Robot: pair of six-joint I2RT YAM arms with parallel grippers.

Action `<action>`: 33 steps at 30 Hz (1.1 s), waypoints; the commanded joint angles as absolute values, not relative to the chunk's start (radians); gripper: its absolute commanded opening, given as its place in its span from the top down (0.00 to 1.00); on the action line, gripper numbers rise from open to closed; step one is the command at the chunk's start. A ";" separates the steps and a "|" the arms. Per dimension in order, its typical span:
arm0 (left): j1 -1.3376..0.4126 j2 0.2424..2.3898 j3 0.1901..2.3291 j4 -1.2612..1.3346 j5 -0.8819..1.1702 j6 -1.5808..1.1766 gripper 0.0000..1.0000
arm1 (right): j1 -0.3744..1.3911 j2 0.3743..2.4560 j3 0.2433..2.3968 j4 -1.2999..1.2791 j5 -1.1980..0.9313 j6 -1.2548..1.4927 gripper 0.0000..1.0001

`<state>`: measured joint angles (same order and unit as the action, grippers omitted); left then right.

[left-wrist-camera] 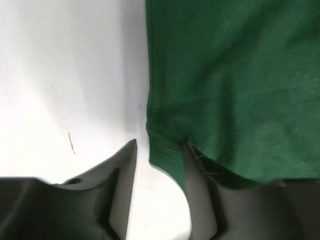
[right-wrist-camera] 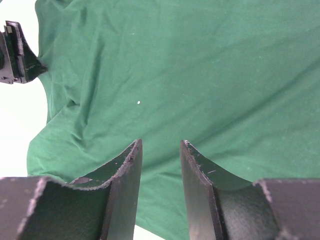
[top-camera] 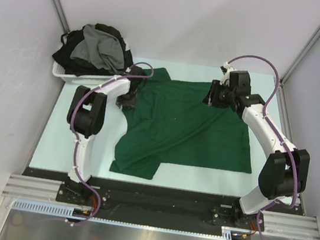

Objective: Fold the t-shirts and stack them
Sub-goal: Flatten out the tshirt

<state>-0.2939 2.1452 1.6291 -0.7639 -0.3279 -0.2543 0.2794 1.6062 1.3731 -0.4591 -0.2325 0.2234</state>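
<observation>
Dark green cotton short-sleeved t-shirt (top-camera: 194,131) lies spread flat in the centre of the white worktop (top-camera: 56,135). In the top view its long axis runs roughly left-right, tilted a little down to the right. There's a straight edge on the right side, with one lobe sticking out at upper left and another at lower left. I read those as sleeves, but the collar isn't visible, so I can't confirm which way the neck points.

Left arm (top-camera: 92,116) reaches over the shirt's left edge. On the left wrist cam the left jaws are apart. The shirt (left-wrist-camera: 230,75) fills the right half of that frame, its edge runs top to bottom, and its corner sits at the right finger (left-wrist-camera: 197,190). The gap shows mostly bare worktop (left-wrist-camera: 65,75). No grip.

Right arm (top-camera: 266,129) curves in from the right and ends over the shirt's upper middle. On the right wrist cam the right jaws are spread, holding nothing, with green fabric (right-wrist-camera: 200,65) visible through the gap. Some light wrinkles show at the left of that frame, where the left jaws also poke in at the upper left corner.

White plastic basket (top-camera: 62,73) sits at upper left of the top view, just beside the shirt's upper left lobe. It holds a crumpled grey shirt (top-camera: 101,49) on top of black shirts (top-camera: 68,53). The left arm's elbow sits in front of the basket, left of the green shirt.
</observation>
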 commanded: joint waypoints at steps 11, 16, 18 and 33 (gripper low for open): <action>-0.287 2.186 1.637 -0.758 -0.252 -0.273 0.37 | 0.275 1.585 1.416 -0.459 -0.238 0.212 0.59; -0.287 2.191 1.647 -0.753 -0.239 -0.273 0.44 | 0.273 1.578 1.414 -0.468 -0.233 0.204 0.59; -0.285 2.194 1.651 -0.758 -0.215 -0.278 0.44 | 0.272 1.580 1.419 -0.474 -0.233 0.201 0.59; -0.239 2.195 1.640 -0.750 -0.103 -0.337 0.48 | 0.270 1.591 1.450 -0.485 -0.229 0.202 0.59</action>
